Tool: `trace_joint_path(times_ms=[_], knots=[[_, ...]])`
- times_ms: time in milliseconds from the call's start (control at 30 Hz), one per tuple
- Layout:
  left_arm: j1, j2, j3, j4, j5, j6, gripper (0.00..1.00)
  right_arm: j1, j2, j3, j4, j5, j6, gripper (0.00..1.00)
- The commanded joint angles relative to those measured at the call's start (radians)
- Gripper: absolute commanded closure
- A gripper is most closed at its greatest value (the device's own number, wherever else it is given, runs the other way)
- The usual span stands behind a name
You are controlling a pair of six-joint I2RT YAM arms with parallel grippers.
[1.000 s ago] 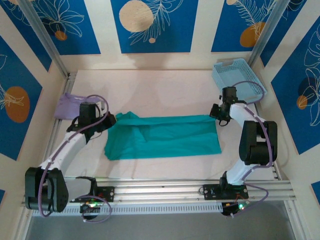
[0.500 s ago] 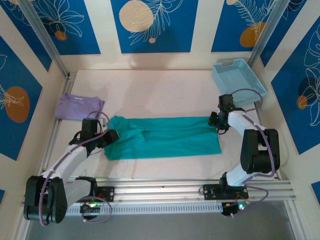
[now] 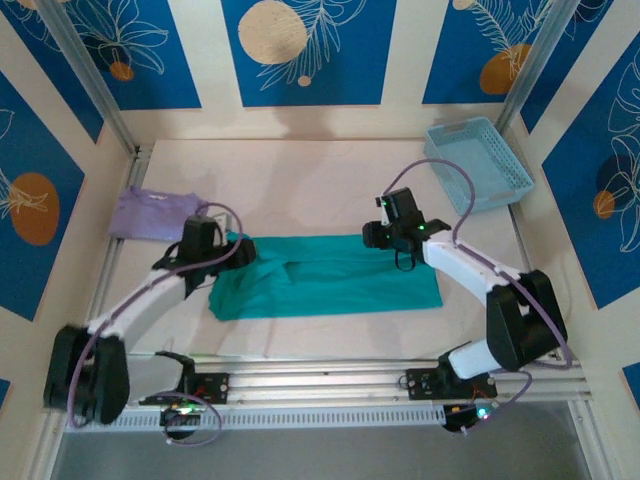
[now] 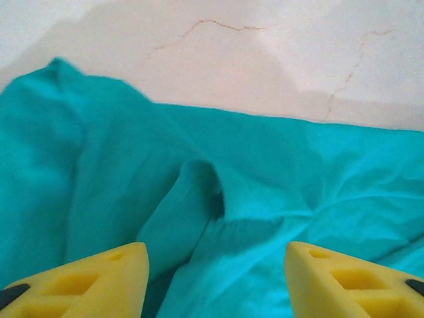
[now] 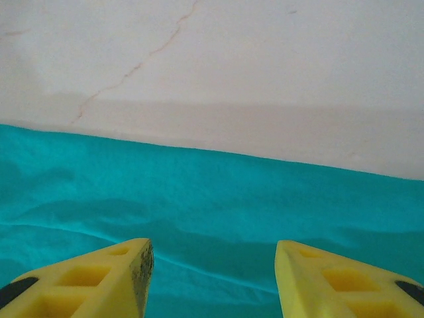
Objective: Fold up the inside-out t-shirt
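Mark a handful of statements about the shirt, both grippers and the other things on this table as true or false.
1. The teal-green soft cloth t-shirt lies spread in a long strip across the table. True.
2. The left gripper is clamped on a fold of the t-shirt. False: its yellow fingers stand apart above the cloth, with nothing pinched.
3. The pale lavender folded garment sits inside the light blue plastic basket. False: it lies on the table at the left, while the basket stands at the far right corner.
4. The right gripper is open over the t-shirt near its far edge. True.
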Motion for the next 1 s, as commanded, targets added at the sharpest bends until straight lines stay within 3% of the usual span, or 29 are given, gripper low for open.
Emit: trace_joint_path(times_ms=[0, 200, 533, 733, 967], knots=[[-0.044, 0.118, 0.071, 0.032, -0.029, 0.056, 0.46, 0.034, 0.043, 0.061, -0.023, 0.051, -0.016, 0.49], [-0.074, 0.231, 0.084, 0.09, -0.021, 0.045, 0.48, 0.059, 0.044, 0.047, -0.028, 0.105, -0.024, 0.49], [-0.086, 0.3, 0.057, 0.256, 0.166, 0.003, 0.54, 0.056, 0.044, 0.016, -0.012, 0.111, -0.021, 0.49], [-0.124, 0.202, -0.024, 0.224, 0.236, -0.014, 0.65, 0.053, 0.036, 0.005, -0.022, 0.132, -0.029, 0.49], [-0.203, 0.006, -0.154, 0.07, 0.441, -0.07, 0.64, 0.045, -0.015, -0.014, -0.031, 0.141, -0.036, 0.49]])
